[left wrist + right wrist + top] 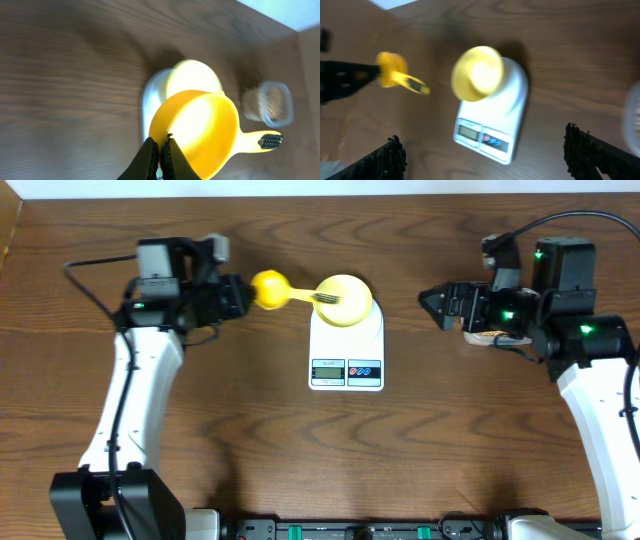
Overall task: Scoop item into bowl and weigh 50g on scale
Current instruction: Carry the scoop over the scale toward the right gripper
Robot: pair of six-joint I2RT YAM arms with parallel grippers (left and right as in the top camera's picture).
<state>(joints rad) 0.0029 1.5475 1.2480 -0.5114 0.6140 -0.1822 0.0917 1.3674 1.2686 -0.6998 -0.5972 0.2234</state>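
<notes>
The white scale [347,350] stands at mid-table with the pale-yellow bowl [343,300] on its far end. My left gripper [246,293] is shut on the rim of a yellow measuring scoop [268,288], whose handle reaches over the bowl. In the left wrist view the fingers [150,155] pinch the scoop [200,127]; its cup shows no beans. Behind it are the bowl [194,75] and the item, tan beans [265,102], inside a clear tub. My right gripper [437,304] hangs open to the right of the scale. Its wrist view shows the scale [492,127], bowl [476,74] and scoop [395,75].
The clear tub of beans [488,337] sits mostly under my right arm, right of the scale. Dark wooden table [330,450] runs all round. A rail of equipment [360,530] lines the front edge.
</notes>
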